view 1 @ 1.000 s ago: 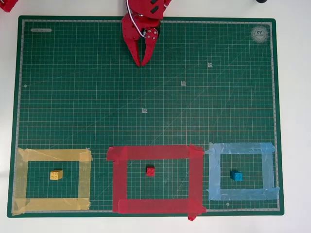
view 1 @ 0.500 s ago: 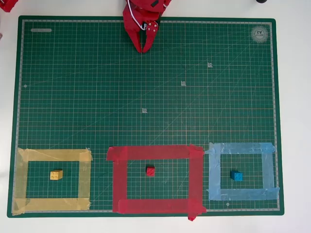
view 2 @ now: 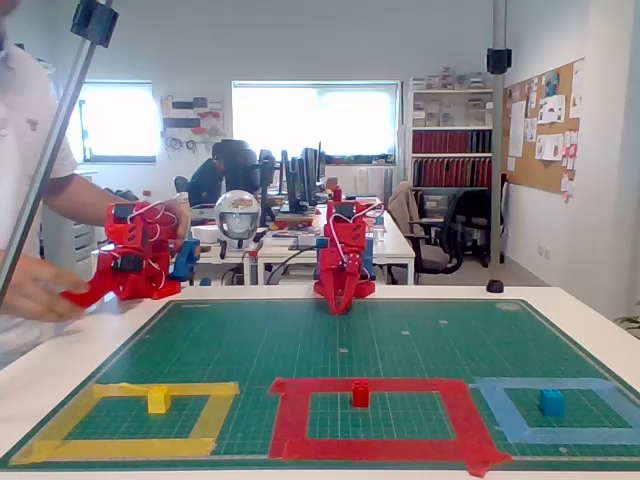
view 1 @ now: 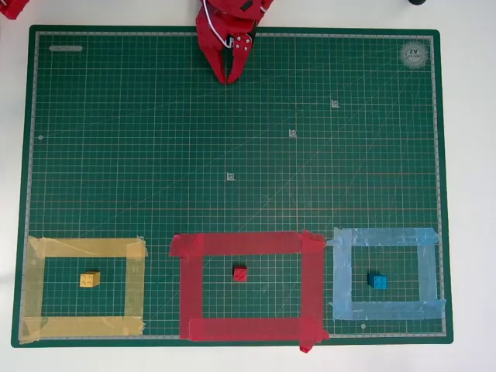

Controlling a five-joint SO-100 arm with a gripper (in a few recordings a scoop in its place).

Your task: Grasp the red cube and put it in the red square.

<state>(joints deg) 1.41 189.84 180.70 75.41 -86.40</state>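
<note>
Inside the red square [view 1: 246,286], on the green mat near the frame's middle: the red cube [view 1: 240,273], upright, clear of every tape strip, seen the same way in the fixed view [view 2: 360,394]. By the look of things, placement done; nothing left to carry. To the left in the overhead view, a yellow cube [view 1: 90,279] within a yellow tape frame [view 1: 83,289]; to the right, a blue cube [view 1: 378,281] within a light blue tape frame [view 1: 387,273]. Both sitting apart from their strips.

Well apart from all three, at the far edge of the cutting mat [view 1: 155,139]: the tool [view 1: 229,77], empty, tips drawn together to a narrow point, pointed steeply down, away from the arm's base. Same pose in the fixed view [view 2: 340,305], tips down near the mat.

For the step in hand, best simply to settle at rest: tool kept narrow, held low over the mat, no sweep toward the frames. Any drift forward risks nudging a cube out of place. White counter [view 1: 469,194] around the mat.
</note>
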